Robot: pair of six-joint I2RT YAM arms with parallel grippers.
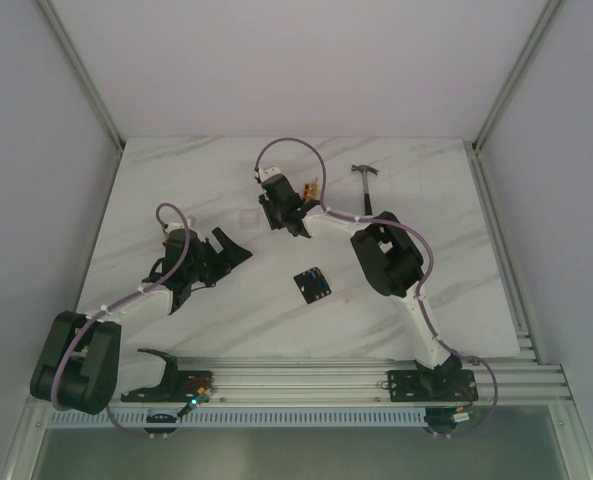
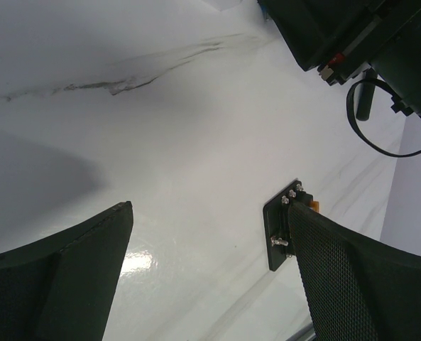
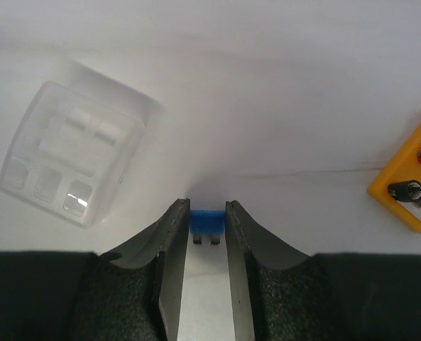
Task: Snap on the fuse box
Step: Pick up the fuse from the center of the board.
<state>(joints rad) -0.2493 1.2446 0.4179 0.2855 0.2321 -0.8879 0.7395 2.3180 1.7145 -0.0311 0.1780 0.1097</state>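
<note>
The right pincer [image 3: 208, 211] is clamped on a blue fuse [image 3: 208, 220] above the desk [image 3: 267, 106], the left pincer [image 2: 210, 213] gapes wide, and the fuse box [image 1: 312, 284] lies apart from both.

The right hand [image 3: 207, 213] is reaching over the white tabletop [image 3: 267, 85], its 2 black fingers [image 3: 169, 238] standing close together and pressing on either side of a small blue fuse [image 3: 208, 219]. The fuse is sitting right at the fingertips, with its 2 metal prongs pointing back toward the camera. Up and to the left, well apart from the hand, a clear plastic cover [image 3: 72, 153] is lying tilted on the tabletop, showing several moulded pockets through its see-through wall. At the right edge, an orange block [image 3: 409, 185] is poking into view, carrying a red part and a black part; the edge is cutting off the rest of it.
</note>
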